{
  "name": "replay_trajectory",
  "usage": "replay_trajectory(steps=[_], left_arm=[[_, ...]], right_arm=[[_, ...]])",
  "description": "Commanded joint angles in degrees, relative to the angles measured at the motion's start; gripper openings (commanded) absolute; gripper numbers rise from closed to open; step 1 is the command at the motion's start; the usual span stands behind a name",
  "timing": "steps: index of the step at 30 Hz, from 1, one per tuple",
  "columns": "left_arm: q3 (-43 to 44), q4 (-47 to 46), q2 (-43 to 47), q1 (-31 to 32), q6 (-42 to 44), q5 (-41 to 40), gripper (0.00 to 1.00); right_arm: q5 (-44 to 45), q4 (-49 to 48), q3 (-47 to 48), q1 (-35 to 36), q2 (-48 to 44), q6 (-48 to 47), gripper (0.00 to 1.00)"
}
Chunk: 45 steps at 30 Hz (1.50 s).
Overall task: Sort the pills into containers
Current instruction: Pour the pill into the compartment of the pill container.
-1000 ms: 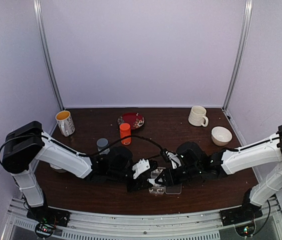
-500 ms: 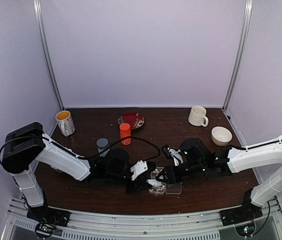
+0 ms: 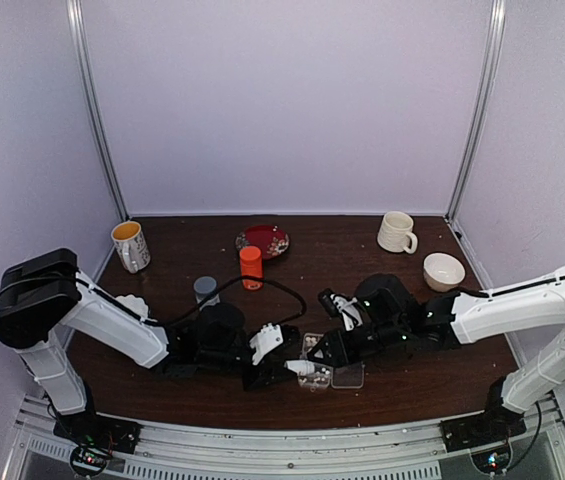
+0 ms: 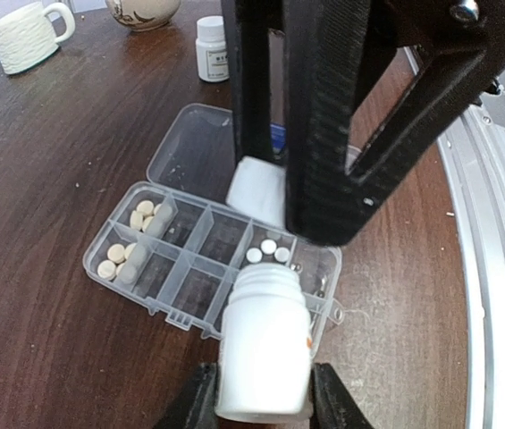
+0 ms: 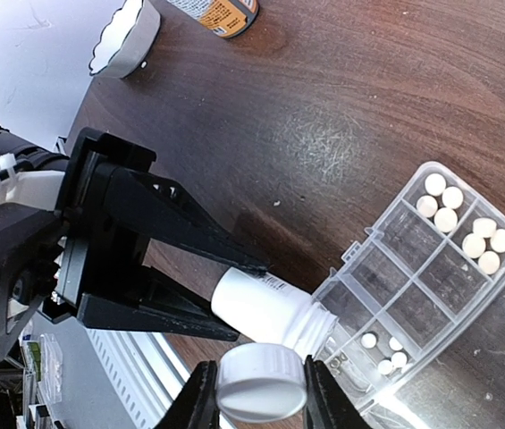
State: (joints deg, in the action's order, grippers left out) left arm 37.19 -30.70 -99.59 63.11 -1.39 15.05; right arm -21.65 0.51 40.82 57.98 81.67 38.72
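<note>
Pills (image 4: 145, 214) in 3 compartments of organiser box (image 4: 200, 290), rest unfilled; left pincer (image 4: 261, 404) grasping uncapped white bottle (image 4: 265, 331), right pincer (image 5: 259, 398) grasping its cap (image 5: 261, 375).

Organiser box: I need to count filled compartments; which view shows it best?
Left wrist: nearly the whole organiser box shows, the white bottle covering one corner. Right wrist crops it at the frame edge, beside the white cap; top external shows it tiny, mostly hidden.
</note>
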Motion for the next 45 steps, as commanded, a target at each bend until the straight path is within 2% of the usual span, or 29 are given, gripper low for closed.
replay_trajectory(steps=[1,13,17,20,25,29,37,45], left_arm=[[-1.8,-5.2,2.3,-0.1,-1.0,-1.2,0.0],[-0.2,-1.6,2.1,-0.1,-0.9,-1.7,0.0],[1.3,1.0,2.0,-0.1,-1.0,-1.9,0.0],[2.5,2.8,1.7,-0.1,-1.1,-2.0,0.0],[3.2,3.9,1.7,-0.1,-1.2,-2.0,0.0],[3.3,3.9,1.7,-0.1,-1.3,-2.0,0.0],[3.8,4.8,1.7,-0.1,-1.6,-2.2,0.0],[4.8,6.2,1.7,-0.1,-1.5,-2.1,0.0]], right_arm=[[-0.9,-0.3,2.4,0.7,1.3,-0.7,0.0],[0.2,-0.3,5.0,2.1,5.2,0.3,0.0],[0.5,-7.8,0.5,2.2,8.1,4.0,0.0],[0.5,-8.9,-0.2,2.2,9.1,5.1,0.0],[4.1,-9.7,-1.0,2.2,1.9,3.4,0.0],[6.0,-5.9,0.5,2.1,-0.4,1.3,0.0],[1.5,-3.9,2.0,2.1,8.7,2.9,0.0],[3.5,-3.2,2.1,2.1,4.1,1.6,0.0]])
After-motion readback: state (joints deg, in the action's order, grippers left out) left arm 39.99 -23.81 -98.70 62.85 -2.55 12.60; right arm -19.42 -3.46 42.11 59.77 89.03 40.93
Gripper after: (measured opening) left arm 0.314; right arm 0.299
